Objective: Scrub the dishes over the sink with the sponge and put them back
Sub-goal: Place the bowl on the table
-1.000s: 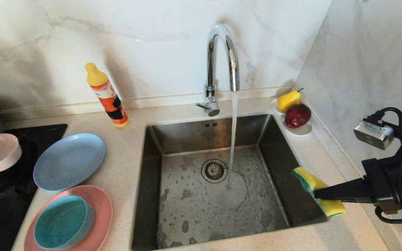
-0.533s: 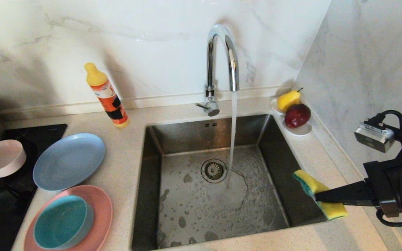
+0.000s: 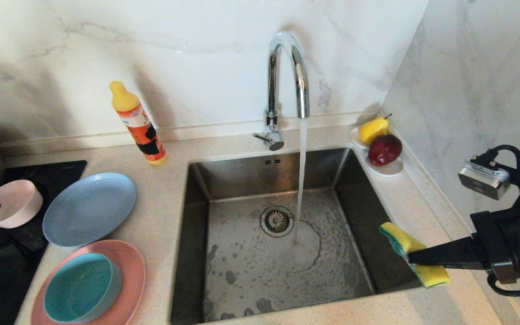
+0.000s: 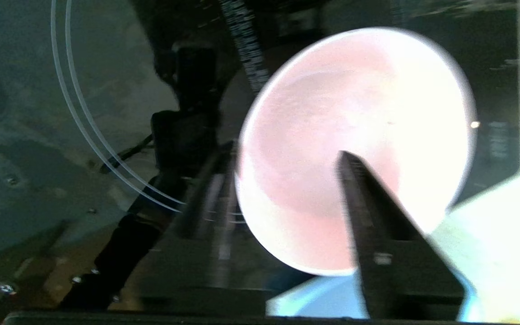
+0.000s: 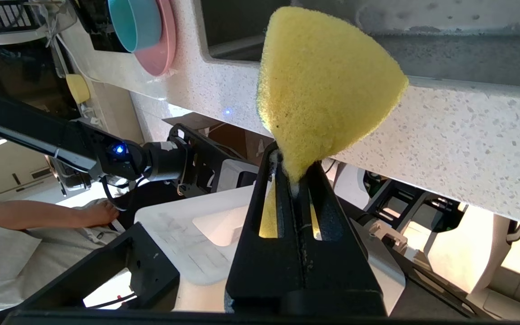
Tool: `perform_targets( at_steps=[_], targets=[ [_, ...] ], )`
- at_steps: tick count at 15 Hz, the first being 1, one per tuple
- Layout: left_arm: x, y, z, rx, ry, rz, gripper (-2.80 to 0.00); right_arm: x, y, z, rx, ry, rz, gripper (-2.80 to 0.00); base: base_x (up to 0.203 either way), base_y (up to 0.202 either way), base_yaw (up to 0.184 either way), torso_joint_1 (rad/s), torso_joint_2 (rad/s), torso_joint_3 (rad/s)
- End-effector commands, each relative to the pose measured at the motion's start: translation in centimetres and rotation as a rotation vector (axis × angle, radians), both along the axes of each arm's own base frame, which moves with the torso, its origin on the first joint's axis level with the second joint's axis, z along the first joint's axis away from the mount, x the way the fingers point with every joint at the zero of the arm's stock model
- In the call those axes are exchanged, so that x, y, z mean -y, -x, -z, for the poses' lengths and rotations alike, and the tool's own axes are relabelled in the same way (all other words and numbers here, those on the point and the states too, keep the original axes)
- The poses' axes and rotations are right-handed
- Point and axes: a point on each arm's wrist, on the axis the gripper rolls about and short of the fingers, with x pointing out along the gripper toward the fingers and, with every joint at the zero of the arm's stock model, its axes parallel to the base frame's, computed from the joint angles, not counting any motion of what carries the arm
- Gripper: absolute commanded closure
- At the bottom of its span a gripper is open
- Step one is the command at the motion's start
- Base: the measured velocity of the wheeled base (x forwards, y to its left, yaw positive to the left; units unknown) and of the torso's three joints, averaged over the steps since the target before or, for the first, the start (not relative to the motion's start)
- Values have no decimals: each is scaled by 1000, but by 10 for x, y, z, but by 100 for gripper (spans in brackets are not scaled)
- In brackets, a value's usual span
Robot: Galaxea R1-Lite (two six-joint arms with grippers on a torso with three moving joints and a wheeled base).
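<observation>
1. Dishes sit left of the sink: the pale pink bowl [image 3: 11,203] rests tilted on the black cooktop [image 3: 57,169] at the far left, with the left gripper [image 4: 287,158] around its rim, jaws parted, one finger inside, one outside.
2. Beside it lies the grey-blue plate [image 3: 89,208]; nearer, the teal bowl [image 3: 81,287] sits in the salmon-pink plate [image 3: 131,275].
3. Water runs from the faucet [image 3: 287,76] into the sink [image 3: 260,266].
4. Over the sink's right rim, the right gripper [image 3: 411,258] pinches the sponge [image 3: 411,253] tight.
</observation>
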Motion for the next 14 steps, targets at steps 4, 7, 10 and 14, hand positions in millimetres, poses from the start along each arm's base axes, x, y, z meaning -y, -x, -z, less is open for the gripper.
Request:
perform_targets(
  at_steps=[4, 7, 10, 14],
  targets=[
    [28, 28, -59, 134, -50, 52, -280, 0, 2, 1, -8, -2, -2, 0, 0, 0, 0, 0, 0, 0],
    [72, 58, -102, 195, -66, 146, 0, 1, 2, 4, -16, 1, -2, 0, 0, 0, 0, 0, 0, 0],
    [118, 84, -117, 114, -133, 330, 0, 0, 2, 3, -16, 0, -3, 0, 0, 0, 0, 0, 0, 0],
    [172, 111, -98, -127, -104, 597, 0, 0, 3, 3, -17, -2, 3, 0, 0, 0, 0, 0, 0, 0]
  ],
)
